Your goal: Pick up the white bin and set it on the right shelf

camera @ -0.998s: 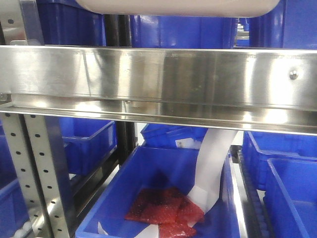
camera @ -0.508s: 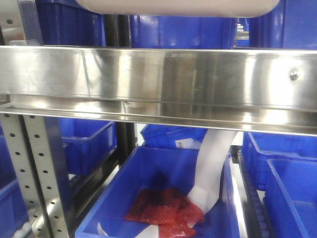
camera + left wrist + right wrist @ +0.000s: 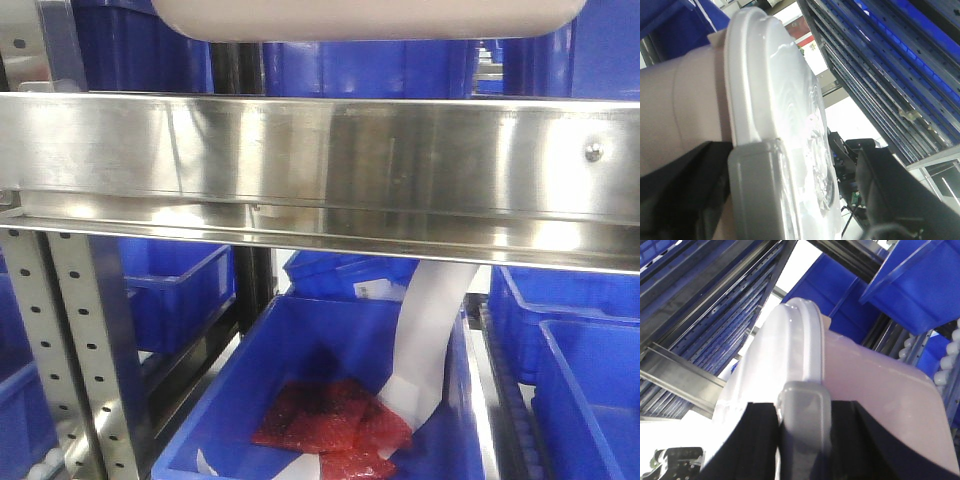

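the right shelf (image 3: 320,160) fills the front view. the white bin (image 3: 370,18) hangs just above its steel beam, not touching. a blue bin (image 3: 255,375) sits below. the left claw (image 3: 785,200) and right claw (image 3: 805,440) each clamp one of the white bin's ends. red packets (image 3: 330,420) lie in the blue bin.

Lidded white bin (image 3: 370,18) above right shelf (image 3: 320,150)

The shiny steel shelf (image 3: 330,160) spans the view; blue bins (image 3: 360,62) stand on the level behind its beam.

Red packets (image 3: 335,425) in blue bin (image 3: 330,325)
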Controlling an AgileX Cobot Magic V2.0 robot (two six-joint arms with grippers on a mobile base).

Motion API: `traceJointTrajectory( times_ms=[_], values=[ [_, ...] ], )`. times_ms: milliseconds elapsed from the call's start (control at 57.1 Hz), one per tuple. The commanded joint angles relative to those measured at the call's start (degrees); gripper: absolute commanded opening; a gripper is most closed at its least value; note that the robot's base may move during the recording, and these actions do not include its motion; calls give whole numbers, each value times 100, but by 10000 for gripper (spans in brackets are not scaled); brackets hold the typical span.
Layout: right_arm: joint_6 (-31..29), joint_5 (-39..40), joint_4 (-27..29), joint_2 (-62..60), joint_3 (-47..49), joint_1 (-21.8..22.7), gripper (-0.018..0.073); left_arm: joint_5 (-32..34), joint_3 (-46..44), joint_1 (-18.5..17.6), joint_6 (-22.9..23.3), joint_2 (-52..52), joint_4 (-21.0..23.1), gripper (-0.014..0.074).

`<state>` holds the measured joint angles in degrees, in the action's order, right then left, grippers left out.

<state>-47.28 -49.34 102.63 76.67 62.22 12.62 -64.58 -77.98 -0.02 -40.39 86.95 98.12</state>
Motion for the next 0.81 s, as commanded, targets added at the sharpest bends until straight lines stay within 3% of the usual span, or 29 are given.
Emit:
traceJointTrajectory(
  times_ms=[0,88,298,543,648,788],
  values=[
    [-106,-464,684,-205,189,-77,58,-994,-188,-124,-17,-280,665,-126],
    [-106,-415,684,-193,189,-77,58,-799,-188,-124,-17,-280,631,-126],
    [-272,-299,674,182,189,-77,58,103,-188,-173,-77,-221,-202,-126],
    [-955,-447,682,857,216,-77,78,302,-188,-308,-367,243,-135,-121],
    [-1295,-599,676,1018,363,-77,213,277,-188,-399,-456,432,-148,-61],
    [-1681,-625,521,1192,744,-77,508,306,-188,-415,-729,586,-161,151]
  ],
)
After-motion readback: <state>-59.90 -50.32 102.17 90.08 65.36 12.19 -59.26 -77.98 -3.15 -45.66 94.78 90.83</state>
